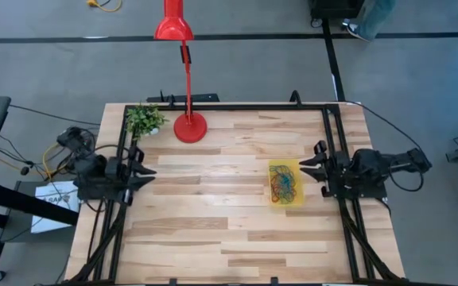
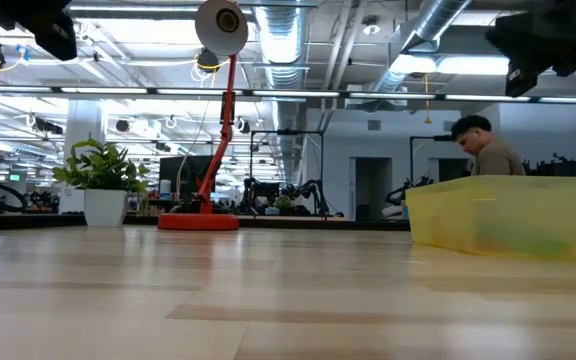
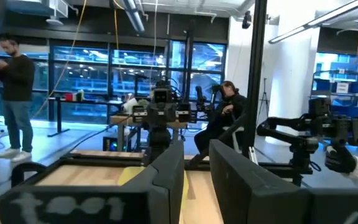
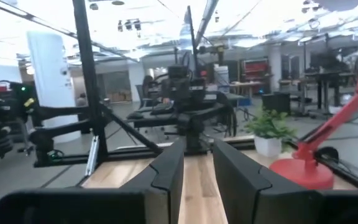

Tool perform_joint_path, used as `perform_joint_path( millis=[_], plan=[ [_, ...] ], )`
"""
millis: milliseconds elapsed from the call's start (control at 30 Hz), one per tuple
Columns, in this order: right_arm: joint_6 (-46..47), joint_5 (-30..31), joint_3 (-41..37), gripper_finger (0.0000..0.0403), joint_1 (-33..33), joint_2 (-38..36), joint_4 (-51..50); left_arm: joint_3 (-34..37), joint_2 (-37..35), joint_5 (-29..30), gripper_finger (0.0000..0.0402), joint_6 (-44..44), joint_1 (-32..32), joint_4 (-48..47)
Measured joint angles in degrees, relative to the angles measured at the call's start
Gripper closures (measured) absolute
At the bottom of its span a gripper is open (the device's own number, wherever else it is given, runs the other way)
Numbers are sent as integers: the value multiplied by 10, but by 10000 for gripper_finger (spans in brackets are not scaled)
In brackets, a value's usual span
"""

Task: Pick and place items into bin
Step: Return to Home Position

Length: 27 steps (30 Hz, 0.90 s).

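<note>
The bin [image 1: 285,164], a shallow tray of see-through yellow plastic, is sitting on the right half of the tabletop [image 1: 213,230]. A tangle of rubber bands [image 1: 284,186] in blue, red, green and orange is lying inside it. From above, the loops are showing plainly as a heap filling most of the tray. The low view is giving only the bin's cloudy side wall, with a greenish blur behind the plastic where no single loop can be told apart. The right claw [image 1: 304,169] is hanging just beside the bin at the tabletop's right edge. The left claw [image 1: 151,173] is waiting at the left edge, well apart from the bin and facing it across bare wood. The overhead picture is leaving the claws hard to read. Each wrist view, though, is looking out past its own dark fingers [image 3: 166,171], and a narrow strip of wood is showing between them, so both claws are standing slightly spread and pinching nothing. Farther back, a red lamp [image 1: 190,127] and a small potted plant [image 1: 144,119] are standing near the far edge. The level views are taking in the room beyond. In the low view a person [image 2: 483,150] is showing behind the bin, and in the left wrist view a standing figure [image 3: 14,93] is looking down at something in hand.
</note>
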<state>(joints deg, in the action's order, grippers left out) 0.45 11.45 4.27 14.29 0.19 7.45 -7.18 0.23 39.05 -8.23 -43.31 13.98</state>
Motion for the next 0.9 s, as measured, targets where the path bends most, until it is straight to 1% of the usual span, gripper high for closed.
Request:
perform_joint_path(
  millis=[167, 233, 333, 400, 500, 600, 667, 733, 800, 900],
  plan=[
    [39, -92, 0, 320, -74, 2, -17, 0, 0, -76, 335, 22, 67, -30],
    [49, -114, 0, 320, -98, 2, -19, 0, 0, -96, 335, 28, 94, -38],
    [61, -125, 0, 320, -126, 2, -25, 0, 0, -127, 335, 55, 134, -68],
    [69, -131, 0, 320, -138, 2, -44, 0, 0, -167, 335, 72, 156, -95],
    [86, -131, -10, 320, -142, 1, -47, 16, 0, -216, 335, 95, 181, -87],
    [86, -132, -38, 320, -137, 2, -44, 43, 0, -236, 335, 94, 198, -65],
    [89, -131, -38, 320, -134, 3, -52, 63, 0, -238, 335, 96, 208, -50],
    [94, -131, -38, 320, -133, 7, -53, 65, 1, -242, 335, 108, 219, -53],
    [88, -131, -38, 320, -133, 4, -45, 65, 0, -260, 335, 110, 229, -53],
    [63, -131, -38, 320, -133, 2, -41, 65, 0, -301, 335, 98, 242, -54]
  ],
)
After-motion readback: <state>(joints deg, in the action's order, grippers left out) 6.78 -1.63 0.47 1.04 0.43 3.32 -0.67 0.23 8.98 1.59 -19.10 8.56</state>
